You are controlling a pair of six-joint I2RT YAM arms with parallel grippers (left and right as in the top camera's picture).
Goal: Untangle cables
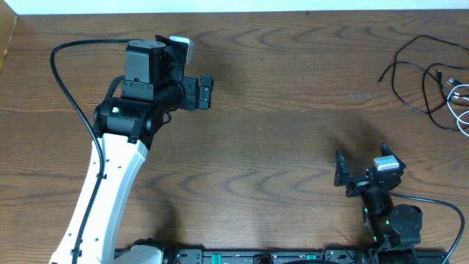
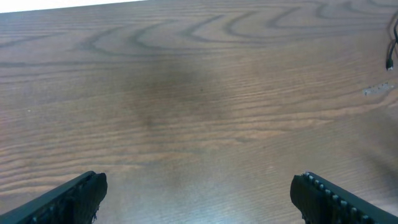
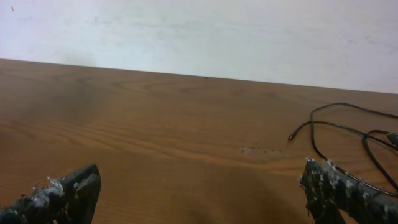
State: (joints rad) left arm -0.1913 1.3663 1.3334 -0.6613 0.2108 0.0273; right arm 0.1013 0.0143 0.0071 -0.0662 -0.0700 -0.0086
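Observation:
The cables (image 1: 429, 77) lie loosely tangled at the table's far right: a thin black cord in loops and a white cord (image 1: 462, 110) at the right edge. The black cord also shows in the right wrist view (image 3: 339, 127), and a black plug end shows at the left wrist view's right edge (image 2: 390, 59). My left gripper (image 1: 207, 92) is open and empty over the far left of the table, well away from the cables; its fingers frame bare wood (image 2: 199, 199). My right gripper (image 1: 359, 165) is open and empty near the front right, short of the cables (image 3: 199, 193).
The wooden table (image 1: 278, 125) has a pale wall along its far edge (image 3: 199, 31). A thick black robot wire (image 1: 66, 81) arcs out from the left arm. A small scuff mark (image 1: 360, 96) is on the wood left of the cables.

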